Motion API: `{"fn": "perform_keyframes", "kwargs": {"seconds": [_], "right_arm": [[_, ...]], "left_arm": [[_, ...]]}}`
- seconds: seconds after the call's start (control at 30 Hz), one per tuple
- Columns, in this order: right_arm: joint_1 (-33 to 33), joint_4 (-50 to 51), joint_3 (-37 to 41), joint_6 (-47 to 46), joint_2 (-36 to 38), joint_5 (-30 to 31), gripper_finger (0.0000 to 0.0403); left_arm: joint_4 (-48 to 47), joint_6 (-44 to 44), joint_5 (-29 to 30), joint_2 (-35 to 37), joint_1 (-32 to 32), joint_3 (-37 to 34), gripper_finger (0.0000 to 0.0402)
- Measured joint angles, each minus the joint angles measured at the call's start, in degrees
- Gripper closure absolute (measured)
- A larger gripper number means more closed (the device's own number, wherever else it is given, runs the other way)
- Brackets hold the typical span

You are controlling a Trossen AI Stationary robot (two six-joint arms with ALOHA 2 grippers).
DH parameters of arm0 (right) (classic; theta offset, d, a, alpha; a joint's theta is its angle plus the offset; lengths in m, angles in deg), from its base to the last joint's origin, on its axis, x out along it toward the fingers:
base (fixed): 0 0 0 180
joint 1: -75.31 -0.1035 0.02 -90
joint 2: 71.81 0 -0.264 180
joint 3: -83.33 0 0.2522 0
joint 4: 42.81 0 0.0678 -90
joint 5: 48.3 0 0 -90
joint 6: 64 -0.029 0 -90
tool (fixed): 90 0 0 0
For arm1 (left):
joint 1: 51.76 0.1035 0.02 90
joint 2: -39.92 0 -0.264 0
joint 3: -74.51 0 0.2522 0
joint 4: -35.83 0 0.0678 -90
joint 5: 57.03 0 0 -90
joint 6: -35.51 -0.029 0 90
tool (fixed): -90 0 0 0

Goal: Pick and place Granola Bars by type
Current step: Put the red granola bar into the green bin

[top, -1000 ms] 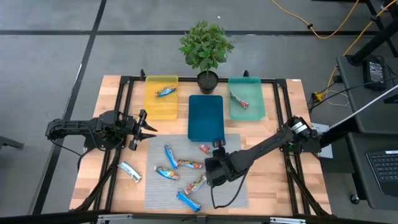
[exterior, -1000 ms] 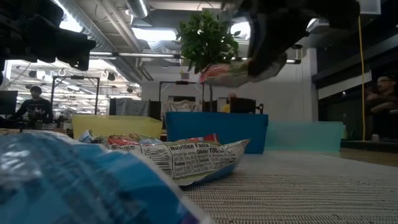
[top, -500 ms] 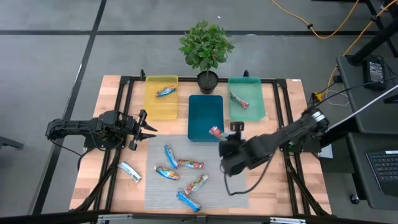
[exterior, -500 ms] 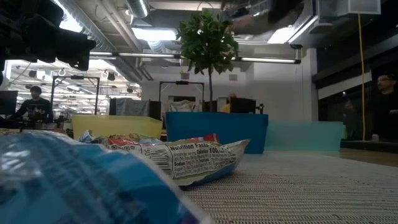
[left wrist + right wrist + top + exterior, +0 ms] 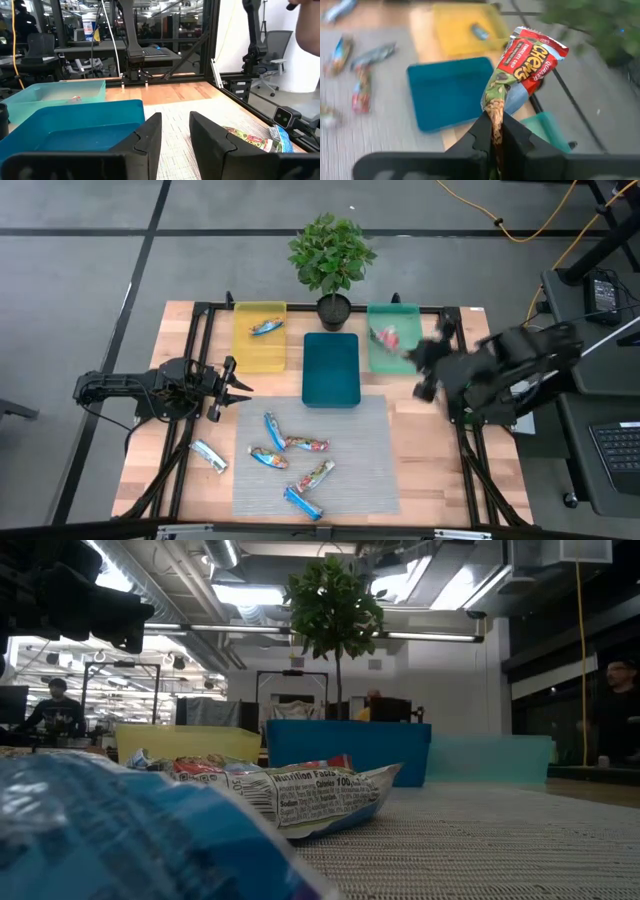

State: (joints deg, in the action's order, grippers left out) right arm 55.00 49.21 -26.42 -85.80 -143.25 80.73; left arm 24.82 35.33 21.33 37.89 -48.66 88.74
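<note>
Red bar: your right end effector (image 5: 495, 131) is clamped on a red-orange granola bar (image 5: 526, 64), beside the teal tray (image 5: 395, 338).
Teal tray: you have one red bar (image 5: 386, 337) already inside.
Left end effector (image 5: 230, 386): fingers slightly apart, waiting left of the blue tray (image 5: 331, 369).
Counter (image 5: 430, 450): five bars on the mat below the blue tray, one off it.

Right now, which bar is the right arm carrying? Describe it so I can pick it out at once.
Start at the teal tray on the table's far right side. The right gripper hangs by that tray's near right corner, shut on a granola bar. It is the only bar off the table, in a red wrapper with yellow lettering.
</note>
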Motion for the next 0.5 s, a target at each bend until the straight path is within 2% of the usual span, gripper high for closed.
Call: {"fn": "perform_keyframes", "kwargs": {"seconds": [0.13,0.33,0.5], "right_arm": [[3.6,0.0,0.0,-0.5,3.8,-0.1,0.0373],[8.3,0.2,0.0,1.6,4.6,-3.5,0.0373],[17.0,0.4,0.0,5.0,4.3,-7.0,0.0373]], "left_arm": [[0.0,0.0,0.0,0.0,0.0,0.0,0.0304],[0.0,0.0,0.0,0.0,0.0,0.0,0.0308],[0.0,0.0,0.0,0.0,0.0,0.0,0.0307]]}}
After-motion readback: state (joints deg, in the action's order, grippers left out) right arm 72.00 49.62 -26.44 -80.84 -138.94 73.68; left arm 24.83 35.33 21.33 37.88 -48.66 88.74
